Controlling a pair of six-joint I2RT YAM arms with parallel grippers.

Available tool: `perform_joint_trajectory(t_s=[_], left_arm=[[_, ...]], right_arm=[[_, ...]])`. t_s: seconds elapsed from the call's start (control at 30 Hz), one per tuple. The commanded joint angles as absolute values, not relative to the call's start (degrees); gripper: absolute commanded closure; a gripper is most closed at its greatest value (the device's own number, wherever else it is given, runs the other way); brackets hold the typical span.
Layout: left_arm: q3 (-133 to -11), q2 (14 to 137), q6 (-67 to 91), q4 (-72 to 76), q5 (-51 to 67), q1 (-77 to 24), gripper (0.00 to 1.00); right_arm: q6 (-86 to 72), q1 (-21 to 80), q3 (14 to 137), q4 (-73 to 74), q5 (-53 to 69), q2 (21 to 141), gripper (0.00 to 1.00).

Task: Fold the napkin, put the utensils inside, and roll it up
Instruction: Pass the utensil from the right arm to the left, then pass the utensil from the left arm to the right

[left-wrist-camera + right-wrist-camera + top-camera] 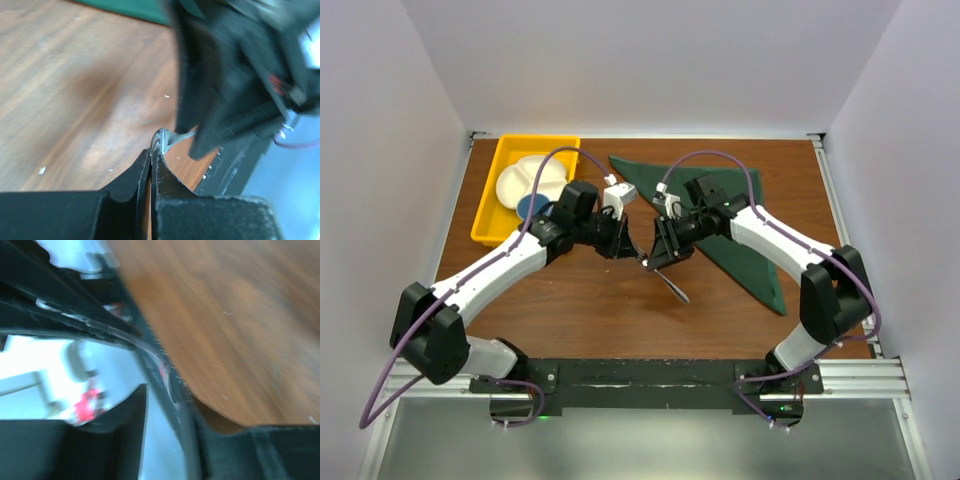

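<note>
A silver fork (667, 280) hangs over the middle of the table between my two grippers. My left gripper (632, 252) is shut on its tine end, and the curved metal (165, 140) sticks out just past the closed fingertips (145, 162). My right gripper (660, 262) stands open around the handle. The handle (150, 352) lies along one finger (192, 415), with a gap to the other finger (135, 405). The dark green napkin (755, 265) lies folded into a long triangle at the back right, under the right arm. No other utensil shows.
A yellow tray (492, 222) stands at the back left holding a white divided plate (525, 180) and a blue cup (532, 205). Bare wooden table (580, 300) lies in front of the grippers. White walls close in the sides and back.
</note>
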State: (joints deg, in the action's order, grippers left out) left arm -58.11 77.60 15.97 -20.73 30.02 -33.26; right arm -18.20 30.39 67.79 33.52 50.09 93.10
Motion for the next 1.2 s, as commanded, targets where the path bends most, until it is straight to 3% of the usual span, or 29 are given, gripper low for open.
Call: perform_joint_trajectory(t_s=[0.0, 0.17, 0.3, 0.43, 0.47, 0.53, 1.1, 1.17], left_arm=[[-64.94, 79.71, 18.01, -28.29, 21.89, -32.78, 1.0], [-66.0, 80.42, 21.79, -32.25, 22.41, -31.73, 1.0], [-64.96, 80.16, 24.17, -32.17, 26.45, -29.27, 1.0], [-64.07, 79.54, 25.13, -31.99, 29.96, -27.6, 1.0], [-63.99, 79.54, 25.14, -31.91, 30.23, -27.51, 1.0], [-63.63, 79.28, 25.31, -31.82, 31.99, -27.16, 1.0], [-62.32, 78.75, 29.35, -29.09, 37.26, -26.81, 1.0], [-62.49, 79.01, 29.53, -29.0, 37.44, -26.81, 1.0]], right_arm=[[-9.69, 35.41, 76.37, 41.83, 31.32, 86.93, 0.56], [-4.92, 45.07, 79.54, 43.07, 9.2, 84.56, 0.53], [-1.94, 50.52, 75.6, 38.95, 1.08, 81.22, 0.52], [1.56, 51.5, 70.06, 34.81, 1.14, 77.44, 0.5], [3.5, 51.59, 69.44, 34.28, 1.93, 77.0, 0.43], [4.48, 51.77, 68.03, 32.79, 2.2, 76.55, 0.42], [6.77, 51.85, 66.53, 30.23, 5.89, 81.03, 0.57], [6.85, 51.77, 66.71, 30.41, 5.63, 81.82, 0.63]])
